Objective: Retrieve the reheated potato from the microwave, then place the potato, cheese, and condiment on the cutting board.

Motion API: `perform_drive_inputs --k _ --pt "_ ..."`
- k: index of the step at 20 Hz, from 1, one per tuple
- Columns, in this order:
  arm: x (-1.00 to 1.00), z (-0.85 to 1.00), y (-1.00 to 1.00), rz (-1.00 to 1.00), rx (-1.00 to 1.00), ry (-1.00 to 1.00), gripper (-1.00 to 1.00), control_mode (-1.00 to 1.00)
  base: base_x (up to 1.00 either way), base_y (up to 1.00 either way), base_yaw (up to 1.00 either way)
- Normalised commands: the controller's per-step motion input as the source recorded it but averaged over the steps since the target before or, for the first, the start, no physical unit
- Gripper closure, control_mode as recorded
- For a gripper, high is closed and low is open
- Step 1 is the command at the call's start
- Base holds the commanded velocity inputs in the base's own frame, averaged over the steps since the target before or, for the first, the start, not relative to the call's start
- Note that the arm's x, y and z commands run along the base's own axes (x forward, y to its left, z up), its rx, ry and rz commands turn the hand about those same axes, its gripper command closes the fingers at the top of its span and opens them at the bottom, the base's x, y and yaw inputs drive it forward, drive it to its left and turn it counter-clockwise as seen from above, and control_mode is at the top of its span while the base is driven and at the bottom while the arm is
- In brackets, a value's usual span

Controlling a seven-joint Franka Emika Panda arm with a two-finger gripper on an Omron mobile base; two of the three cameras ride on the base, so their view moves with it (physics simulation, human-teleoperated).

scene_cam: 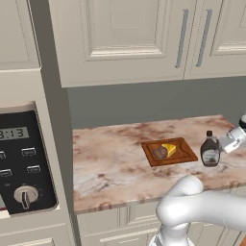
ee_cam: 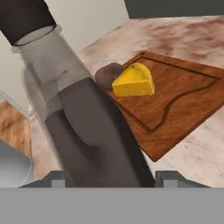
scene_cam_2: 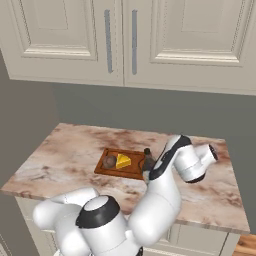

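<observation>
Right up against my hand camera is the condiment (ee_cam: 83, 127), dark glass body huge and slanting across the view, black cap off toward the top left. It sits squarely between the two finger tips (ee_cam: 54, 177) at the bottom edge, but I cannot tell whether they are pressing on the glass or standing just off it.

From the left base view I see the gripper (scene_cam: 225, 144) at the right edge, level with the bottle's shoulder and close beside it; the bottle stands upright on the marble counter (scene_cam: 110, 158), just off the right end of the cutting board (scene_cam: 185, 154).

On the board I have the potato (scene_cam: 160, 153) and the cheese (scene_cam: 169, 149) lying side by side and touching, potato to the left.

In the hand view they lie beyond the bottle, the yellow wedge in front of the brown lump.

Over in the right base view, my arm's forearm covers most of the bottle; its cap peeks out next to the board.

Microwave (scene_cam: 24, 163) control panel sits at far left, well apart from all this.
</observation>
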Motion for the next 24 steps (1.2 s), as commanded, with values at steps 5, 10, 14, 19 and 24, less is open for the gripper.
perform_drive_inputs --k 5,10,14,19,24 --pt "-0.09 0.06 0.04 0.03 0.21 0.13 1.0 -1.0 0.0 0.0 0.0" --pt "-0.12 0.19 0.13 0.07 0.26 0.04 1.0 -1.0 0.0 0.0 0.0" --pt "0.12 0.14 0.28 0.02 0.08 -0.27 1.0 -1.0 0.0 0.0 0.0" --pt "0.32 0.0 0.33 0.0 0.01 -0.24 1.0 -1.0 0.0 0.0 0.0" --pt "0.57 -0.03 0.15 0.0 0.0 -0.02 1.0 -1.0 0.0 0.0 0.0"
